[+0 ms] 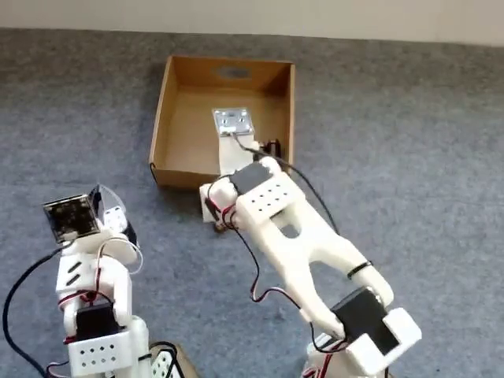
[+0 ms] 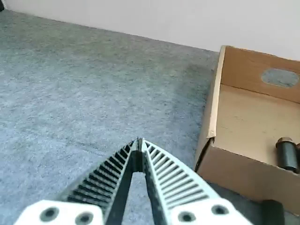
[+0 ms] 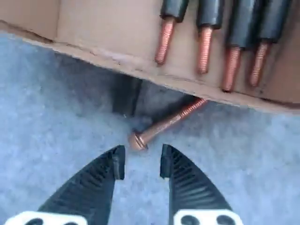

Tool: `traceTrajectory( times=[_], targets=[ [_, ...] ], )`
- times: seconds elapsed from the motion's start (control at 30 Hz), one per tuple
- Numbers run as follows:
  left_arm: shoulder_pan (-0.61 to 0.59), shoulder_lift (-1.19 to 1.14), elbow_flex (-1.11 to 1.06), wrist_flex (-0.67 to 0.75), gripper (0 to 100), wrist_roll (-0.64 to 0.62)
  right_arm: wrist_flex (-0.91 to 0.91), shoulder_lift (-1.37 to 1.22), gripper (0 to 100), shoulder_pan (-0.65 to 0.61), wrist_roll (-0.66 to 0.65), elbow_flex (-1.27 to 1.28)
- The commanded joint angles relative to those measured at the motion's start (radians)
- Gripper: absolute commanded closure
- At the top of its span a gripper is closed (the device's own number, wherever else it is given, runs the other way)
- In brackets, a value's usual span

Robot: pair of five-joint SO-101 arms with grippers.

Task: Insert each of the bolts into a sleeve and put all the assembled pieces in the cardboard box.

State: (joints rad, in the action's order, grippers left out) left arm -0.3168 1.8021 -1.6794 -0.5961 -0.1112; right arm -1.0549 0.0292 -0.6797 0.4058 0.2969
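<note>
Just outside the near wall of the cardboard box (image 3: pixel 79 18), a bare copper bolt (image 3: pixel 164 124) lies flat on the grey desk (image 3: pixel 56 112). Its head points toward the right arm's jaws and its threaded tip rests against the foot of the box wall. A dark upright shape (image 3: pixel 126 96) sits just beside the bolt's head; it may be a loose sleeve, but that cannot be told for sure. Inside the box, four assembled pieces (image 3: pixel 204 47) lie in a row, black sleeves with copper threads poking out.

The right arm's jaws hang open just short of the bolt head, one tip to each side of it. From the high view, the right arm (image 1: pixel 299 236) stretches to the box's near wall. The left arm (image 1: pixel 94 299) sits well apart, its jaws closed on nothing.

The step in hand looks like picking up this last bolt. Since the bolt lies slanted across the jaws' line, it would help to turn the wrist so the jaws cross the shank squarely. Closing just behind the head should leave the thread free for a sleeve. Lifting away from the wall first should keep the tip from catching on cardboard.
</note>
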Motion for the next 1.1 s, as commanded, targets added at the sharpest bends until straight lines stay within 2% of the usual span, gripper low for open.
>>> traceTrajectory(
  times=[0.0, 0.43, 0.83, 0.9, 0.97, 1.07],
  targets=[
    [-0.016, 0.008, -0.016, 0.021, 99, -0.018, 0.048, -0.061, 87.5, -0.018, 0.011, -0.035],
    [-0.015, 0.007, -0.016, 0.02, 99, -0.018, 0.041, -0.377, 87.5, -0.033, 0.012, -0.348],
    [-0.015, 0.007, -0.016, 0.018, 99, -0.018, 0.038, -0.591, 87.6, -0.038, 0.069, -0.456],
    [-0.015, 0.007, -0.016, 0.018, 99, -0.018, 0.013, -0.593, 91.3, -0.038, 0.068, -0.452],
    [-0.015, 0.007, -0.016, 0.018, 99, -0.018, -0.019, -0.59, 99.8, -0.031, 0.068, -0.455],
    [-0.015, 0.007, -0.016, 0.018, 99, -0.018, -0.067, -0.55, 99.5, -0.03, 0.066, -0.449]
  ],
)
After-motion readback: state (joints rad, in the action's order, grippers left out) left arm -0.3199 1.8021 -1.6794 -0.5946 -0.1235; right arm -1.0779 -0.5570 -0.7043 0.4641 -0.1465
